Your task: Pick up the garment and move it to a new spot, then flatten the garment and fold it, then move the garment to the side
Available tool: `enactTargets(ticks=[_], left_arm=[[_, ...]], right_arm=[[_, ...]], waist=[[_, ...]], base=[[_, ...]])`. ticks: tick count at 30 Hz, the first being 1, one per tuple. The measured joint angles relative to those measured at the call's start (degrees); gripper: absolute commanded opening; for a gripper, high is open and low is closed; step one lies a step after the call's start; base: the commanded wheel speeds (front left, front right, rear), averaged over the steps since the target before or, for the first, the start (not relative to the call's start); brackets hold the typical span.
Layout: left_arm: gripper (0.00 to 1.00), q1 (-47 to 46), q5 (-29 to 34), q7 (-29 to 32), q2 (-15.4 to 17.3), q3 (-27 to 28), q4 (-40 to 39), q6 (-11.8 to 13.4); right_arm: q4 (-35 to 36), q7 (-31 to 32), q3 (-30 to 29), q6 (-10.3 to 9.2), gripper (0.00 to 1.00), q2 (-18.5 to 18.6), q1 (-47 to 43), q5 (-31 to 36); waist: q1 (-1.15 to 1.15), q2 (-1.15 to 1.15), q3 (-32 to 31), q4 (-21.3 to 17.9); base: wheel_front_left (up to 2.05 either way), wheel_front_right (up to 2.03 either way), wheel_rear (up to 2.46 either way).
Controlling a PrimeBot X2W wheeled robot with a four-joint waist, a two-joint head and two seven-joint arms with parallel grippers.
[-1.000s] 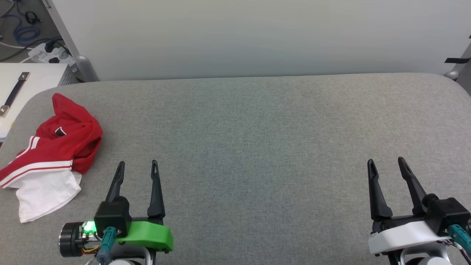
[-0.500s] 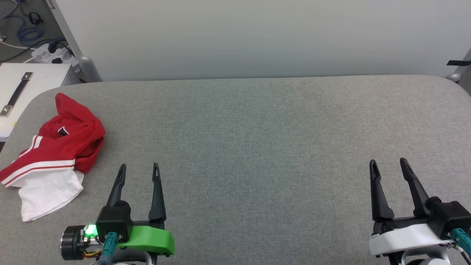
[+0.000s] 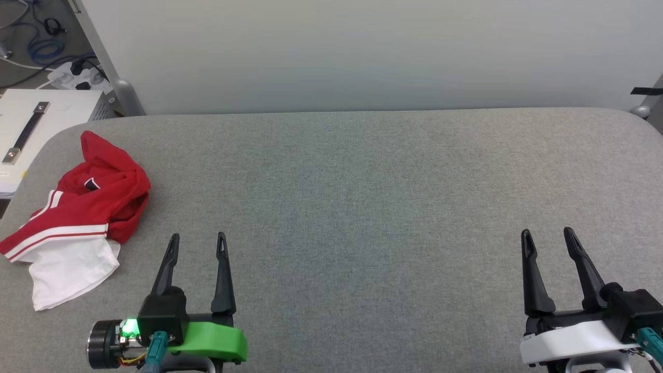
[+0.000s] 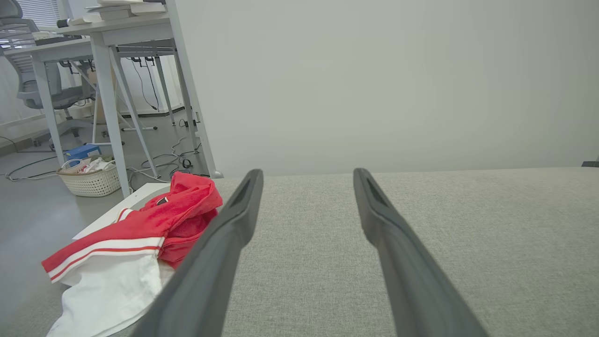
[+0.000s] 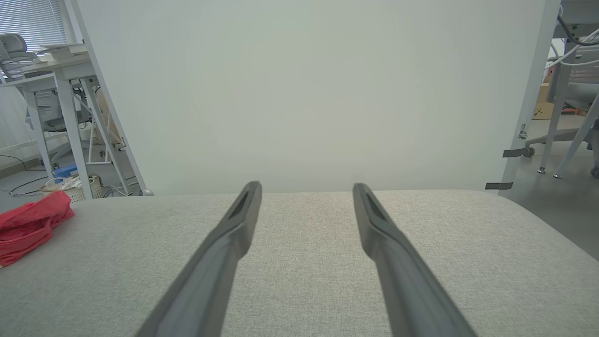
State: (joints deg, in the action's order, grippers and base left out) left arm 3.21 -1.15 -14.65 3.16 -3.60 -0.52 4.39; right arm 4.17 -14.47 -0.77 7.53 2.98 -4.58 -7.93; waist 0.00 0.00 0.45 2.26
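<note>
**Crumpled red shirt lies left of two open grippers on a grey table**

The head view looks down on a grey cloth-covered table (image 3: pixel 362 197) with a plain pale wall (image 3: pixel 362 52) behind it. The left gripper (image 3: pixel 198 235) sits at the lower left on a green mount. Its two dark fingers point away from the robot and stand apart, with nothing between them. The right gripper (image 3: pixel 547 231) sits at the lower right on a white mount, its fingers likewise spread and empty. Both are over bare cloth.

A red shirt (image 3: pixel 93 207) lies in a crumpled heap to the left of the left gripper, reaching a little beyond its fingertips — near it, not touching. A white sleeve (image 3: pixel 67 269) spills out at the near side of the heap, edged by a band of red and white stripes. From the right gripper the shirt is well apart, far across the table to the left.

Beyond the shirt, past the table's left edge, stands a white box (image 3: pixel 31 119) with a black handle — cables (image 3: pixel 41 49) lie on the floor behind it.
</note>
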Motion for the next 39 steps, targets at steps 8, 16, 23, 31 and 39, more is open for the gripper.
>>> enactTargets(ticks=[8,16,23,31,39], left_arm=[[1.0,0.01,0.01,0.0,0.0,-0.02,0.2,0.1],[1.0,-0.07,0.09,-0.01,-0.01,0.3,0.41,0.22],[1.0,-0.12,-0.02,-0.01,-0.01,0.92,0.46,0.25],[1.0,-0.37,-0.89,-0.01,-0.02,1.75,0.56,0.42],[1.0,-0.68,-2.16,-0.01,-0.03,2.65,0.56,1.18]], right_arm=[[0.0,-0.01,0.08,0.0,1.0,0.0,-0.03,0.0],[0.21,-0.22,0.66,0.0,1.0,0.0,-0.03,0.0],[0.45,-0.25,1.0,0.0,1.0,-0.01,-0.02,0.03],[0.76,-0.25,1.44,0.0,1.0,-0.01,0.03,0.64],[0.87,-0.25,2.36,0.0,1.0,-0.04,0.2,1.8]], waist=[[0.0,0.0,0.04,0.6],[0.0,0.0,0.44,3.1],[0.0,0.0,0.93,6.86],[0.0,0.0,1.86,12.44],[0.0,0.0,2.84,18.64]], base=[[0.0,0.0,0.0],[0.0,0.0,0.0],[0.0,0.0,0.0],[0.0,0.0,0.0],[0.0,0.0,0.0]])
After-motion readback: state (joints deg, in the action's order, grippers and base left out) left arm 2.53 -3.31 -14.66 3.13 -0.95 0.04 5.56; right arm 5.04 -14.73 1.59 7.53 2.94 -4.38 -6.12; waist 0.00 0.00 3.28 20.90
